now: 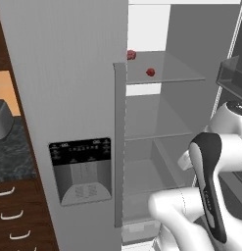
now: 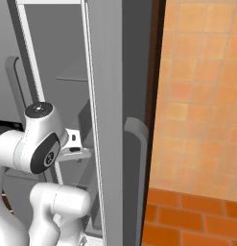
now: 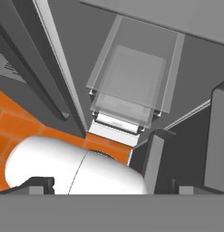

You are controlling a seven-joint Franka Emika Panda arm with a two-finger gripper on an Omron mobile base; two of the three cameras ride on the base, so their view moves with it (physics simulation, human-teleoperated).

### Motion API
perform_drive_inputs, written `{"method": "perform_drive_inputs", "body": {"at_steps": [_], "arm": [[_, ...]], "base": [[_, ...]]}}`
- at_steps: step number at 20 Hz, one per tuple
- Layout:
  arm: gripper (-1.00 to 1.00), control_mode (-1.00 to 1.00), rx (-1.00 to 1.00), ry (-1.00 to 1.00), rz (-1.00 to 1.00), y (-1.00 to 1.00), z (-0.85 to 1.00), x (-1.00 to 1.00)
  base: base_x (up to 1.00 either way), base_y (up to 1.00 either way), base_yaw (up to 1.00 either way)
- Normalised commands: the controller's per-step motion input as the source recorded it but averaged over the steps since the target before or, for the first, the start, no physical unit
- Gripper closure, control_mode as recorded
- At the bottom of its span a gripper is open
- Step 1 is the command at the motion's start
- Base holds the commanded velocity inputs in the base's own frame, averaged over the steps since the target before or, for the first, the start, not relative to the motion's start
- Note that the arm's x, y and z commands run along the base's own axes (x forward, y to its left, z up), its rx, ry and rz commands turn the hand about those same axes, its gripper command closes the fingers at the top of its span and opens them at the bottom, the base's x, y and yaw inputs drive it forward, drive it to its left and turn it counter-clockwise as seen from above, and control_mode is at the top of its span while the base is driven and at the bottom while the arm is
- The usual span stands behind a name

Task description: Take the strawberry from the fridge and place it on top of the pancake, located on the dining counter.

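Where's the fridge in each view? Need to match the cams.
Left base view: the fridge takes up the left and centre, with the closed dispenser door at left and the open compartment at centre-right.
Right base view: left half, with its open door seen edge-on at centre.
Hand view: the interior seen from above, upper centre.
Shared landmark: the glass shelves.
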Motion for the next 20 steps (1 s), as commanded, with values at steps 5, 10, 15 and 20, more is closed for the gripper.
{"method": "perform_drive_inputs", "body": {"at_steps": [5, 10, 15, 20], "arm": [[-1.00, 1.00, 0.00, 0.00, 0.00, 0.00, 0.00, 0.00], [-1.00, -1.00, -0.01, -0.32, 0.00, 0.04, 0.35, 0.27], [-1.00, -1.00, 0.00, -0.28, -0.13, 0.50, 0.92, 0.39], [-1.00, -1.00, 0.08, -0.01, -0.22, 0.00, 0.82, 0.68]], "base": [[0.19, 0.00, 0.00], [0.00, 0.00, 0.00], [0.00, 0.00, 0.00], [0.00, 0.00, 0.00]]}}
